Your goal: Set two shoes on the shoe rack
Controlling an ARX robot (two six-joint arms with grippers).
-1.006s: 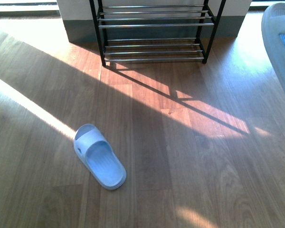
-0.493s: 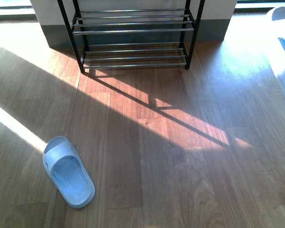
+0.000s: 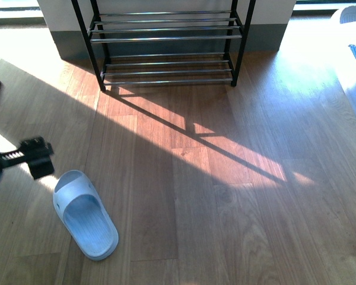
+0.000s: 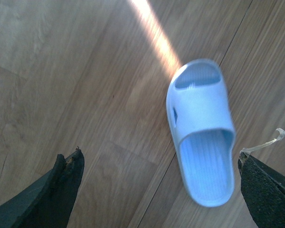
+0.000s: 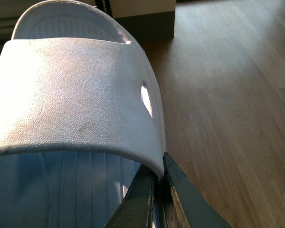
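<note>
Just beyond your left gripper [image 4: 159,164], its fingers spread wide, the pale blue slide [image 4: 202,118] lies untouched on the floor [image 4: 61,71]. Only the right wrist view shows your right gripper [image 5: 161,199] clamped on the second slide [image 5: 71,85]. The front view catches merely that slide's edge, off to the right of the shoe rack [image 3: 166,38].

Pale blue slide [image 3: 86,215] lies sole-down on floor [image 3: 225,225] before the shoe rack [image 3: 166,38]; second slide [image 5: 76,80] raised.
</note>
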